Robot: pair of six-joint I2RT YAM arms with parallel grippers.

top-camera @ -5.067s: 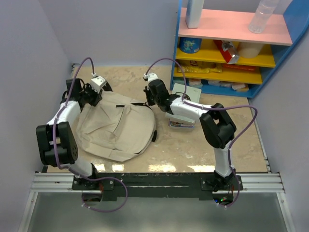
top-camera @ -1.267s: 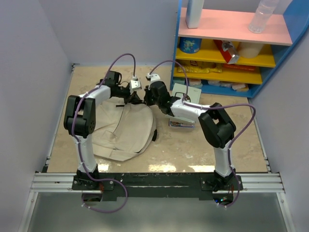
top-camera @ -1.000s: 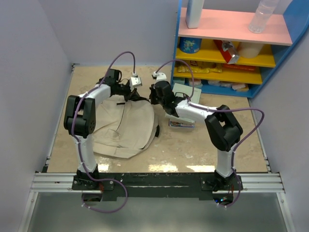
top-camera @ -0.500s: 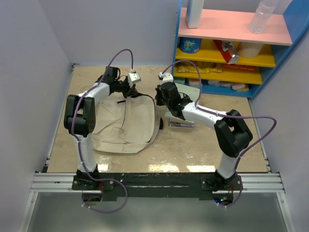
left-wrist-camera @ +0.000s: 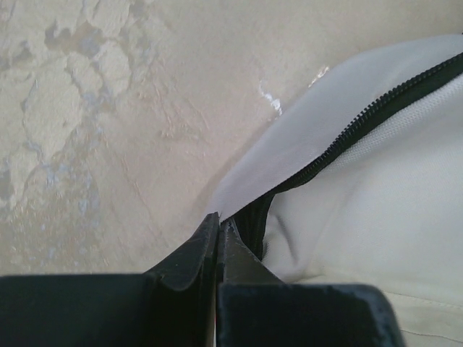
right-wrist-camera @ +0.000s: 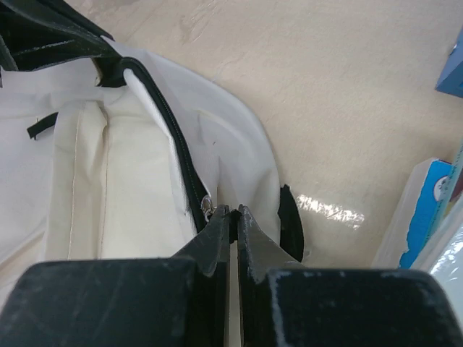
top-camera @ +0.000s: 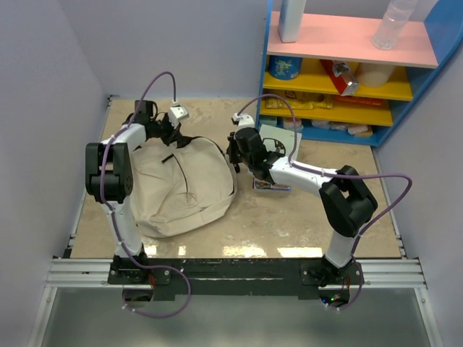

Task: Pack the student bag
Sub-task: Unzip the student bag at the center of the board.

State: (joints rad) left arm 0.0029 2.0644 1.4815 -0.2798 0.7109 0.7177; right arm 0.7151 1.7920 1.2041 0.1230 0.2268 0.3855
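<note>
Tabletop [top-camera: 311, 217], pale marbled stone, walled on the left and at the back. The blue shelf unit [top-camera: 340, 35] closes off the far right corner. Student bag [top-camera: 181, 184] lies left of centre between the two arms, beige face up. It fills most of the left half. Its left side runs close to the table's left edge, and its near edge stops short of the front rail with a narrow bare strip between. Open room is mainly on the right: a broad bare patch from the bag's right edge across to the right rim, crossed above by the right arm. A smaller bare band lies beyond the bag toward the back wall. A flat book [top-camera: 271, 186] lies under the right forearm, just right of the bag and apart from it. Left gripper [top-camera: 171, 136] is at the bag's far left corner; in the wrist view its fingertips [left-wrist-camera: 210, 235] are pressed together, pinching the pale flap where the black zipper [left-wrist-camera: 362, 123] ends. Right gripper [top-camera: 234, 155] is at the bag's far right edge, jaws closed on the zipper's black pull tab. The small metal zipper pull [right-wrist-camera: 208, 210] sits just beside the right fingertip.
</note>
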